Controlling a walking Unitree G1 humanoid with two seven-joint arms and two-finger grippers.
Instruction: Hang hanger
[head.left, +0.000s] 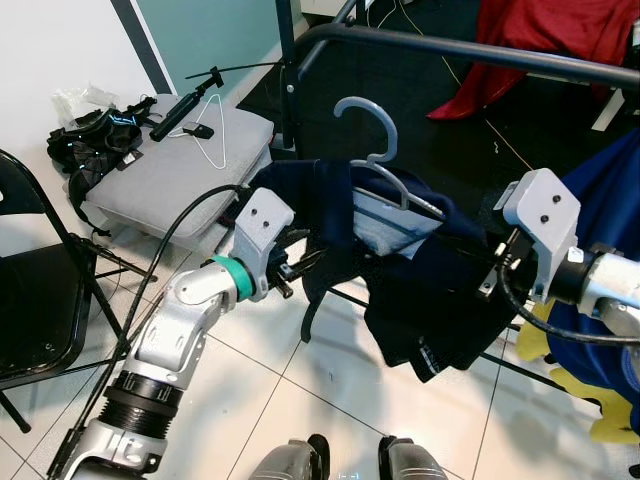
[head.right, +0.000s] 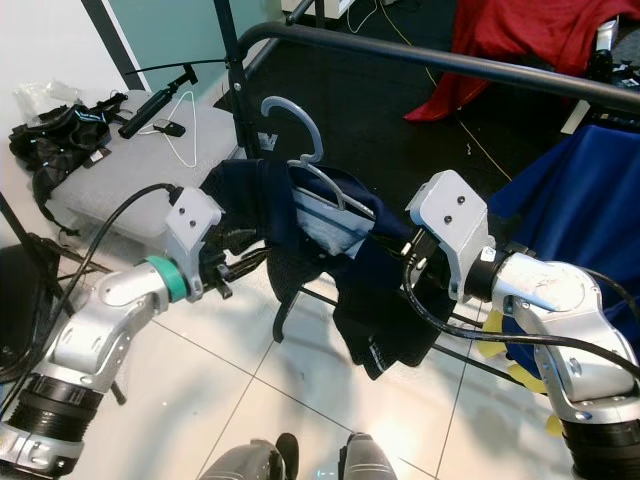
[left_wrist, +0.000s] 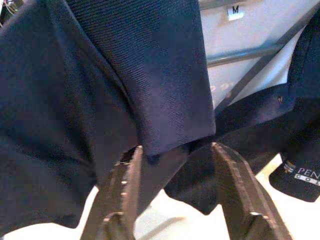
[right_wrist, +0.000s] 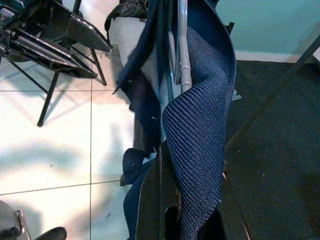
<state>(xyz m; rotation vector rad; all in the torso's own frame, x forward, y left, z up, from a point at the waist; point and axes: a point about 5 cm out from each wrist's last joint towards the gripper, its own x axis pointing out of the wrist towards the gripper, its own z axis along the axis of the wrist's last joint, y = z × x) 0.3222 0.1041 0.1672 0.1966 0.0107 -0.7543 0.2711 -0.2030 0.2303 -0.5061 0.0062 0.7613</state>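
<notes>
Here the work centres on the hanger, a pale grey one carrying a navy polo shirt, held up between the two arms just below the black rail of the clothes rack. Nearest the robot, below the hanger, are white floor tiles and its own feet. The left gripper sits at the shirt's left shoulder; its fingers stand moderately apart with the edge of a ribbed fold hanging between them, and I cannot say for sure that they pinch it. The right gripper is at the shirt's other side — its fingers look closed on the knit fabric, with the hanger's arm running just above.

The hook points upward, near the rail but not over it. To do this step well, I judge both arms should lift together so the hanger stays level, carry the hook above the rail, then lower it until the hook seats — only then letting go. Uneven lifting could tip the hanger and let the shirt slide off one shoulder.

Beyond the hanger to the left lie a grey cushion with a white wire hanger on it, and behind the rail a red cloth.
</notes>
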